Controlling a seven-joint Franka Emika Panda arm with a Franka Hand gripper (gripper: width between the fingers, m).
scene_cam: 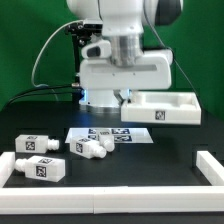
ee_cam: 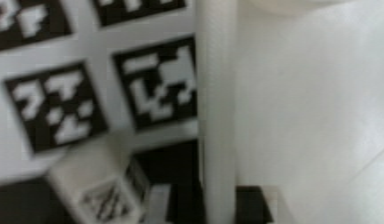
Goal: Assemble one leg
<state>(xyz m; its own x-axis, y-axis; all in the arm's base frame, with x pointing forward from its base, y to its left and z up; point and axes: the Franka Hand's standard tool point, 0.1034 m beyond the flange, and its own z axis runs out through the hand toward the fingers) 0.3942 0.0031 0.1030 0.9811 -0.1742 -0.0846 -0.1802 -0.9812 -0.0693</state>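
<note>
No leg (scene_cam: 40, 168) has been fixed to the white panel (scene_cam: 160, 108) yet; all are left on the desk (scene_cam: 150, 170). Whether the fingers (scene_cam: 123, 96) are clamped cannot be told.

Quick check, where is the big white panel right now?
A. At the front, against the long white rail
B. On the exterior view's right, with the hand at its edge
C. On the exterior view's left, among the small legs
B: the panel is on the exterior view's right, with the hand at its edge, and the legs lie apart from it on the left.
</note>
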